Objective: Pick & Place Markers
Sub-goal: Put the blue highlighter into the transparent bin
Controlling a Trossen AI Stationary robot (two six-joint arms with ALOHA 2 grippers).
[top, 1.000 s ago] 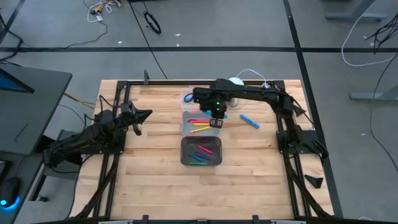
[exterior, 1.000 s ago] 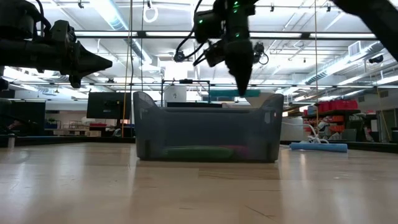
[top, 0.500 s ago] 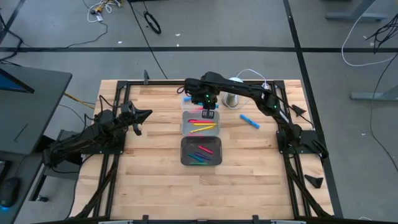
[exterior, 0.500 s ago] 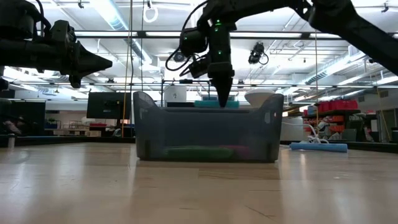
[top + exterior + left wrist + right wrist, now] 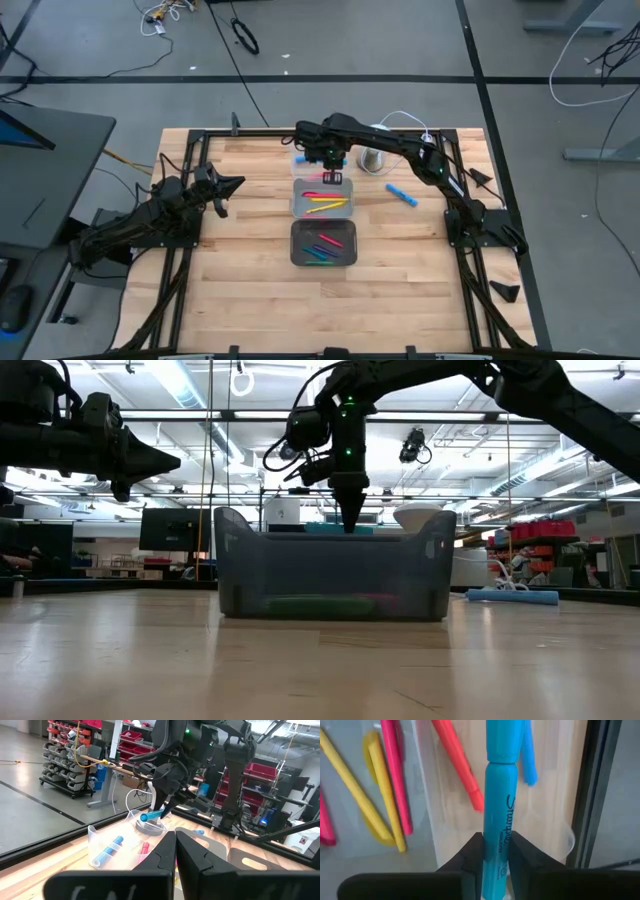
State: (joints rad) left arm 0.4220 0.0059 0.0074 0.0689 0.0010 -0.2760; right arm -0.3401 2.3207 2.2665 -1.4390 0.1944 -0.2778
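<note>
My right gripper (image 5: pixel 333 177) hangs fingers-down over the far edge of the far grey tray (image 5: pixel 298 205), shut on a blue marker (image 5: pixel 498 785). That tray holds yellow and pink markers (image 5: pixel 323 203). The near grey tray (image 5: pixel 296 245) holds several markers (image 5: pixel 322 247). A clear tray (image 5: pixel 100 845) beyond them holds a blue marker (image 5: pixel 110 847) and a red one (image 5: pixel 144 848). Another blue marker (image 5: pixel 400 193) lies on the table to the right. My left gripper (image 5: pixel 228 185) waits shut above the table's left side. My right gripper pinches the blue marker's printed barrel (image 5: pixel 500 837) between its two fingers (image 5: pixel 470 852), coming from above and pointing down. The marker (image 5: pixel 340 528) lies level, lifted clear just above the tray rims, with its capped end reaching out past the fingers.
A white-domed metal cylinder (image 5: pixel 373 158) stands just right of my right gripper, with a white cable behind it. Dark frame rails (image 5: pixel 190 170) run along the table's left, right and far sides. Bare wood lies near and to both sides of the trays.
My right gripper has carried the blue marker from above the far grey tray's middle toward the table's far-left and down, ending just above the tray's far rim. It has stayed shut on the marker, which has kept level.
</note>
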